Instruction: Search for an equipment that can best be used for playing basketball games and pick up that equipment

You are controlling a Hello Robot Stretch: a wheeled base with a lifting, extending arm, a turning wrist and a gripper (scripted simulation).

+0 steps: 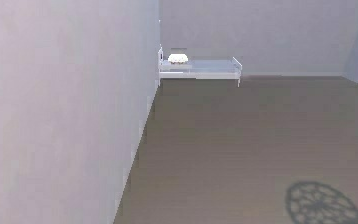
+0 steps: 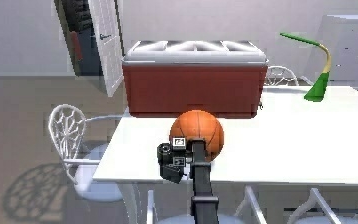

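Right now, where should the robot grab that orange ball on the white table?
Probably across its widest middle: the basketball is round and smooth, with no handle or edge. Come from the near edge of the table, where the tool is, because the big red chest stands right behind the ball.

A white bed [image 1: 202, 68] is set against the far wall [image 1: 277, 35]; a white table [image 2: 287, 150] is flanked by wire chairs [image 2: 72, 132].
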